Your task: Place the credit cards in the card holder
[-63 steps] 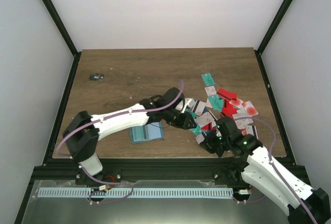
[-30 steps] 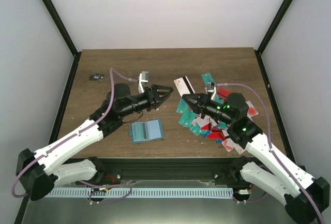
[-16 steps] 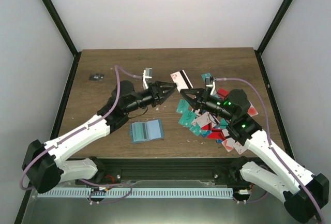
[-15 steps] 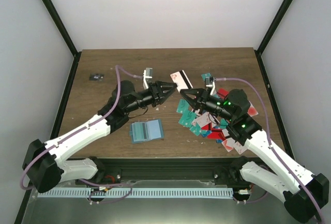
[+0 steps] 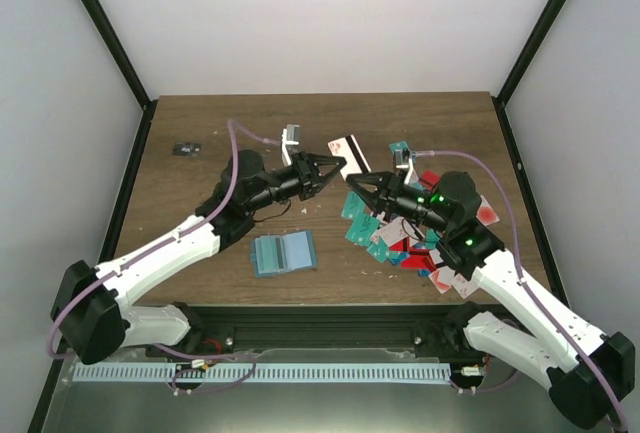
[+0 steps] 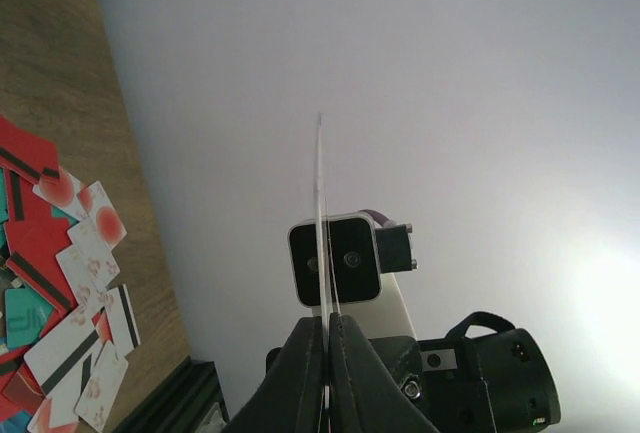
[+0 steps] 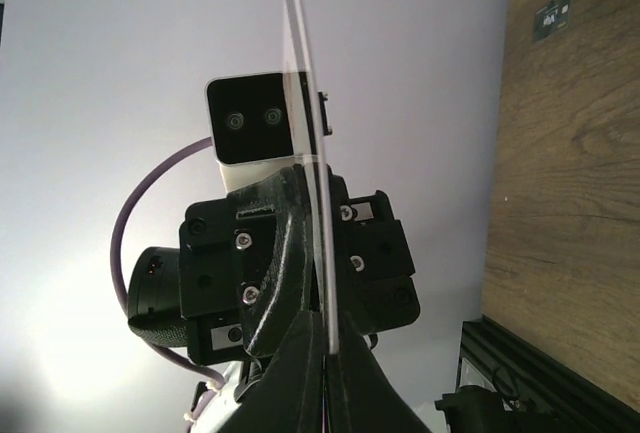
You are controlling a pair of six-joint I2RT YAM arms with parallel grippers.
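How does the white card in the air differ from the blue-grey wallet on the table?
The white card is aloft, pinched by left fingers and right fingers; the card holder lies open on the table. The card is white, striped; the holder blue-grey. Both are flat.

A tiny black object with white marks (image 5: 186,148) lies on the brown wooden table (image 5: 250,123), near its far-left corner

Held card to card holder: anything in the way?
Nothing visible. The card holder lies open and uncovered on the table, left of the card pile. The white card is in the air, pinched by both the left gripper and the right gripper.
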